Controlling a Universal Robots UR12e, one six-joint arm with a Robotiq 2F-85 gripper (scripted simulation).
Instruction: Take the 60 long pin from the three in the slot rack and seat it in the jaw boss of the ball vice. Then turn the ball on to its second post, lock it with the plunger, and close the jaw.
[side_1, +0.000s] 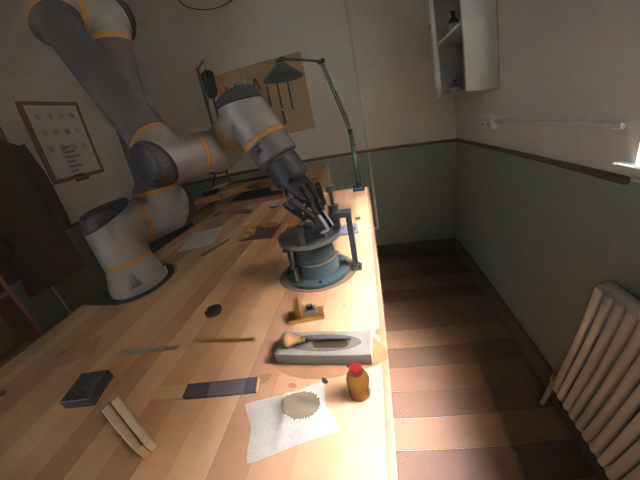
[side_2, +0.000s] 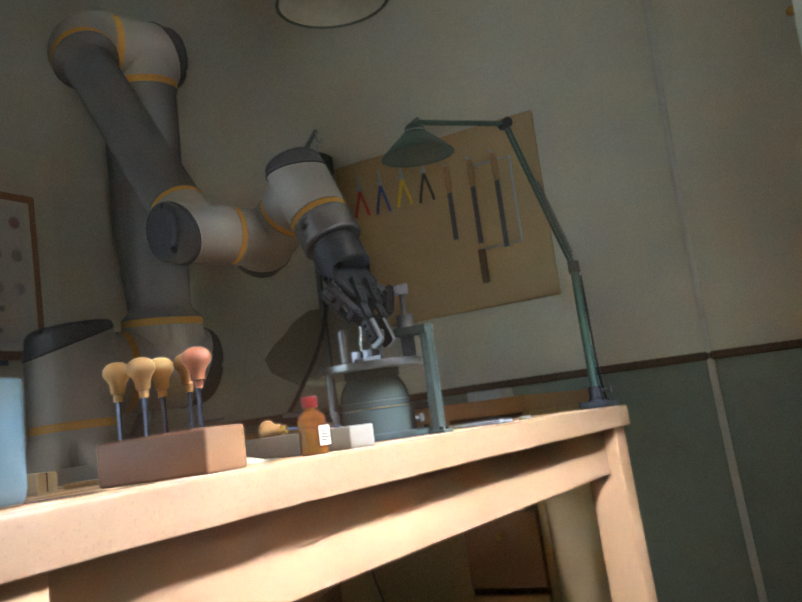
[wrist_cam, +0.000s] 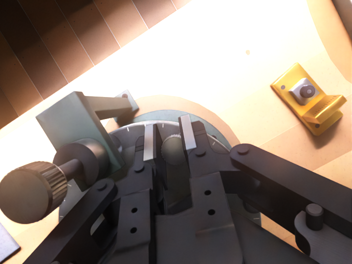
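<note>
The ball vice (side_1: 316, 258) stands near the bench's right edge, and the plunger (wrist_cam: 31, 191) with its knurled knob sits in a green bracket (wrist_cam: 72, 125) on the vice's side. I am down on the vice's top plate. My gripper (wrist_cam: 169, 137) is open around a round knurled post (wrist_cam: 171, 145) that rises from the plate. From the second side camera my fingers (side_2: 376, 337) sit just left of the bracket's top. The slot rack and the pin are hidden.
Behind the vice a green desk lamp (side_1: 331, 103) rises from the bench's far corner, before a tool board (side_2: 453, 214). A yellow block with a knurled screw (wrist_cam: 308, 98) lies beside the vice. Nearer lie a stone tray (side_1: 324, 347), a bottle (side_1: 357, 381) and a graver block (side_2: 170, 447).
</note>
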